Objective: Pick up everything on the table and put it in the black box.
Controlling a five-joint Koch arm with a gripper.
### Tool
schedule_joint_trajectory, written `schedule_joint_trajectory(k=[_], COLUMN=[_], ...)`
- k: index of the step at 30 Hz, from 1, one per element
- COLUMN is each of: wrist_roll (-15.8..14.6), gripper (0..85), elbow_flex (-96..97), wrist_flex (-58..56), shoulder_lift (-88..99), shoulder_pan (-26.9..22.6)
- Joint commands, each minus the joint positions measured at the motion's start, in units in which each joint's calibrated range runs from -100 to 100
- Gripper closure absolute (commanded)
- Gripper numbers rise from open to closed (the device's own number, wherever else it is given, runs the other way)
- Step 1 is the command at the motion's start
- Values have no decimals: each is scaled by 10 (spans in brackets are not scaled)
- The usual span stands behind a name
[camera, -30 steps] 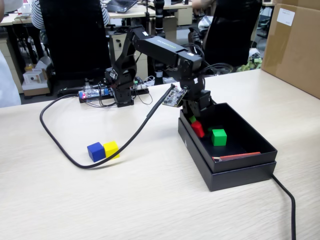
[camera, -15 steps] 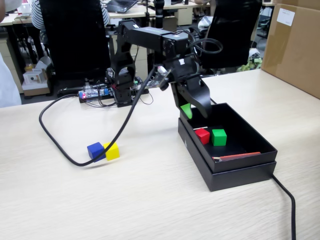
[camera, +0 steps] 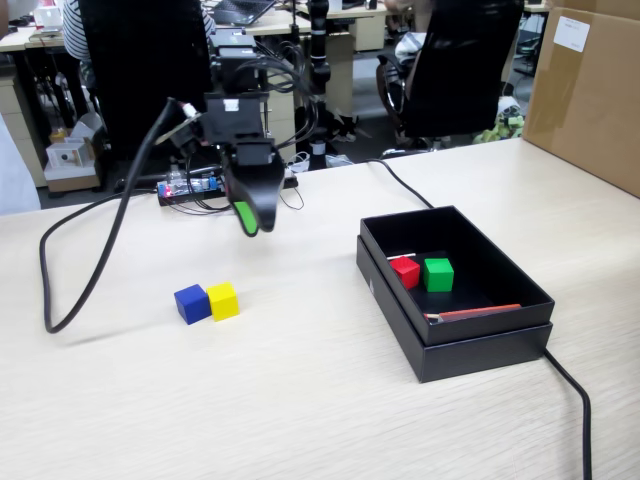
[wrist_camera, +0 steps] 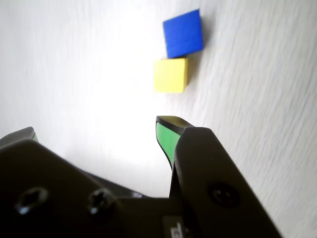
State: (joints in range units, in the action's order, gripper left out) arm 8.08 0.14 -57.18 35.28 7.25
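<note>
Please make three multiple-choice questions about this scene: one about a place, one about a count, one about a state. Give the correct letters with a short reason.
1. Where is the red cube?
A. in the black box
B. on the table
C. in the gripper

2. How many cubes lie on the table outside the box?
A. one
B. two
C. four

3. What is the gripper's state?
A. shut on a cube
B. open and empty
C. resting inside the box

Answers: 1 A, it sits beside the green cube in the box. 2 B, only the blue cube and yellow cube. 3 B, the wrist view shows a gap between the jaws, nothing in it.
</note>
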Motion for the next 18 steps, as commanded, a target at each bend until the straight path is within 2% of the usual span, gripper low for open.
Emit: schedule_joint_trajectory(k=[1,6,18], wrist_roll=[23,54,75], gripper=[372,375,378], elbow_flex=[-3,44,29], wrist_flex=[3,3,3], shoulder_lift=[32,5,-116], shoulder_pan=[25,63,88])
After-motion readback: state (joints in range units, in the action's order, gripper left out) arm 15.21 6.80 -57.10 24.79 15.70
